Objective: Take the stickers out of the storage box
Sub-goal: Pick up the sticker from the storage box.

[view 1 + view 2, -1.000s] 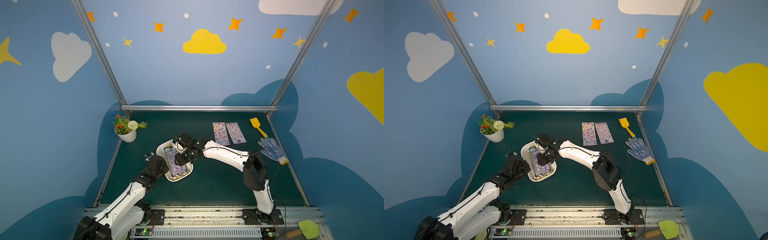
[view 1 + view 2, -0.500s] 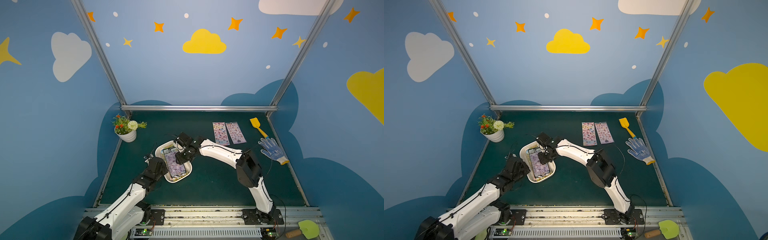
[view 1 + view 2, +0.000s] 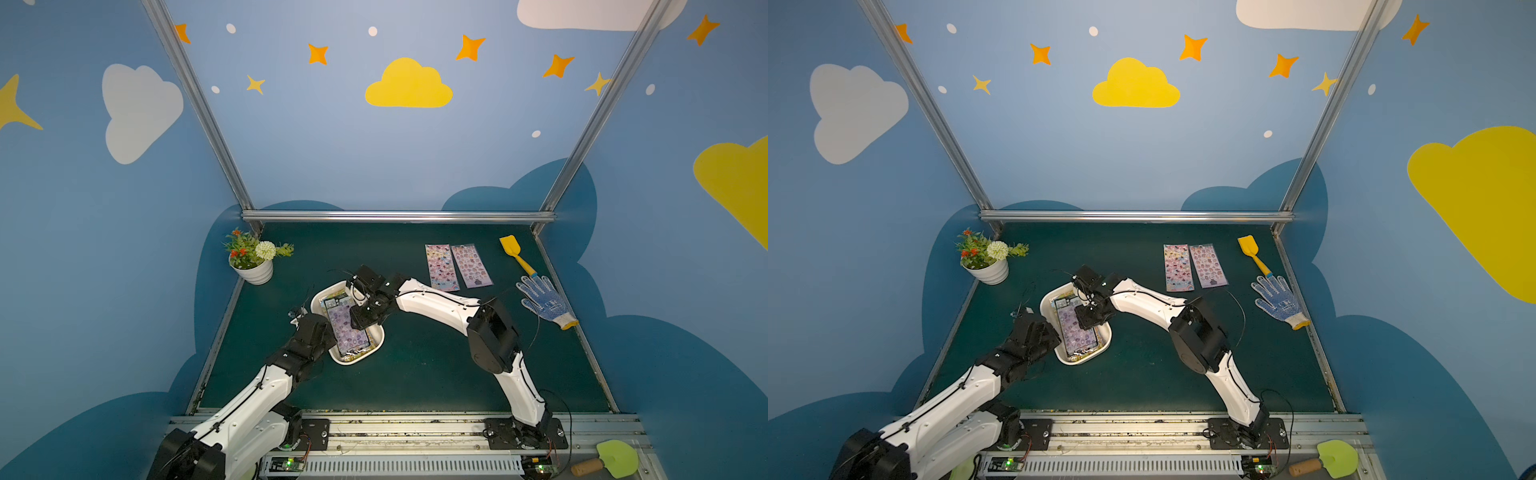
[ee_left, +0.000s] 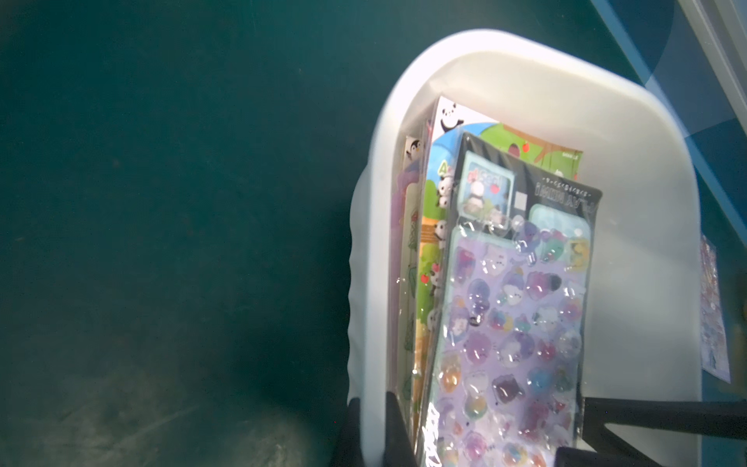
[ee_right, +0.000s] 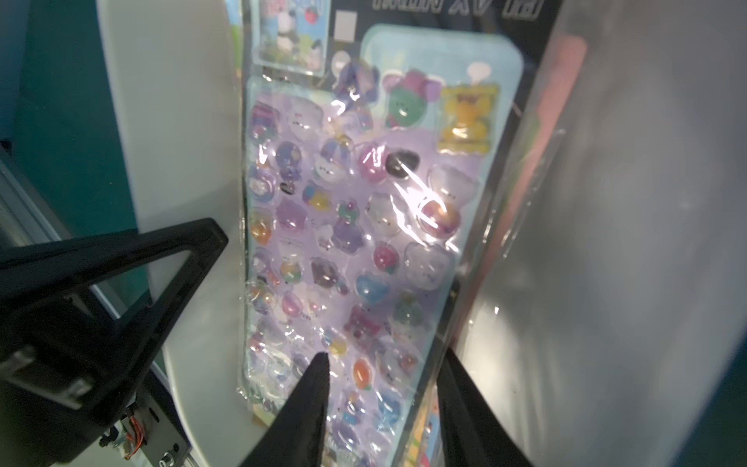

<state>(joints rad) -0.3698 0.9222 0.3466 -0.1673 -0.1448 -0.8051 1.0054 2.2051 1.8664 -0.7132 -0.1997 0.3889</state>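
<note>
White plastic storage box (image 4: 646,242) rim is clamped by left gripper (image 4: 374,412); right gripper (image 5: 384,358) is half-opened over glossy purple stickers (image 5: 343,222).

right fingers (image 5: 311,404) stand apart over the purple sticker sheet (image 5: 347,226) lying in the white storage box (image 5: 182,141).
</note>
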